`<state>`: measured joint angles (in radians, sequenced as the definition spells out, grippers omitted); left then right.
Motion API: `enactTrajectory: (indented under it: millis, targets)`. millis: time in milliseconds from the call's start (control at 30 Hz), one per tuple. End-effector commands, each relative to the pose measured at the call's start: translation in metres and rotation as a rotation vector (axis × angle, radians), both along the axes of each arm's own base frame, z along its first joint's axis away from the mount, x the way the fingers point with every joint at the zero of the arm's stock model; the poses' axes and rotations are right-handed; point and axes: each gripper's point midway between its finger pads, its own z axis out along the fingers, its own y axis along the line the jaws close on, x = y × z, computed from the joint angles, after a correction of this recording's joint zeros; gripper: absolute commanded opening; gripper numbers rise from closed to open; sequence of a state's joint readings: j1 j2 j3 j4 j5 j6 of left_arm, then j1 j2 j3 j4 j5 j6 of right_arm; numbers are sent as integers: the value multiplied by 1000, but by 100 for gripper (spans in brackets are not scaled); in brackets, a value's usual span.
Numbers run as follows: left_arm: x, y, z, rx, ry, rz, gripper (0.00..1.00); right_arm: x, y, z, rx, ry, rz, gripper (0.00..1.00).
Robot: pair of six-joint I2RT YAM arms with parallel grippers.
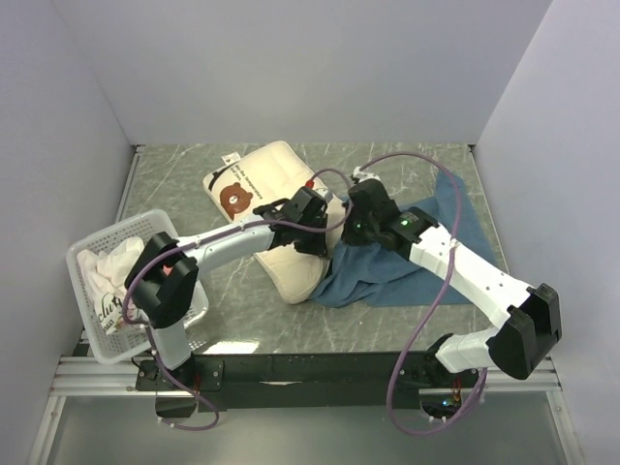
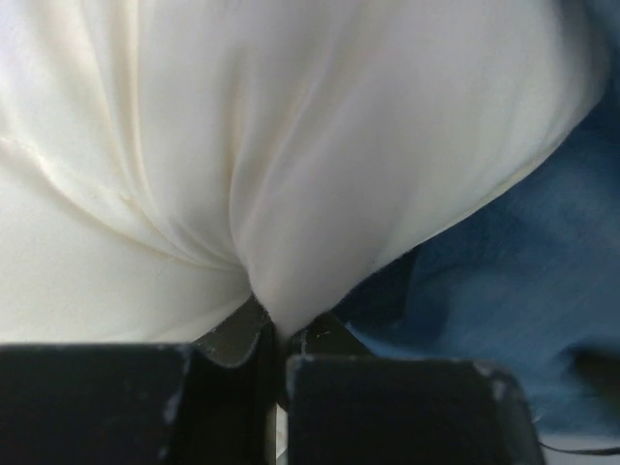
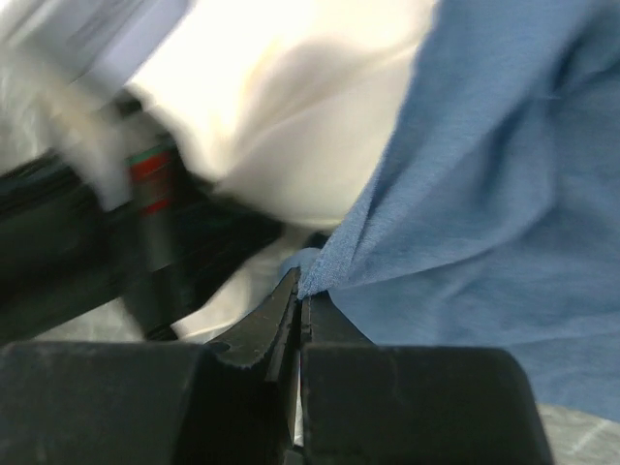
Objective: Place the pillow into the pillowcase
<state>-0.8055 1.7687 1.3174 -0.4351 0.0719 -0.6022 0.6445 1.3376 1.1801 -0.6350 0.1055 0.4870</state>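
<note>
- Top external view: the pillow [image 1: 274,176] lies mid-table [image 1: 407,167], its bear-face corner toward the far left. Its near end is against the blue pillowcase [image 1: 441,242].
- Left wrist view: the left gripper [image 2: 277,339] is pinched tight on a fold of pillow fabric.
- Right wrist view: the right gripper [image 3: 301,295] is clamped on the pillowcase's edge, just beside the pillow.
- A white basket [image 1: 107,231] sits at the left.
</note>
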Motion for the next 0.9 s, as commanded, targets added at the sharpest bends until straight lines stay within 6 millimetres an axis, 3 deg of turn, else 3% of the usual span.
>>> enactTrajectory:
  millis: [0,133,267,400,500,633,733,867]
  targets:
    - [-7,-39,24,-117,45,-136,1,-8,36,15,33,-57,67,0]
    - [-6,-49,26,-159,66,-160,1,-11,36,2,19,-44,76,0]
    - [8,-51,39,-232,81,-110,1,-33,62,-5,89,-24,183,0]
    - [40,-39,48,-391,135,-10,1,-70,83,-16,89,-9,273,0]
    - [57,-45,62,-484,156,10,1,-90,87,-26,84,1,321,0]
    - [77,-58,70,-533,175,38,1,-96,76,-46,33,36,321,1]
    - [91,-67,70,-570,189,62,2,-100,78,-41,43,43,346,5]
    - [100,-77,67,-629,199,91,14,-89,82,-19,66,7,342,10]
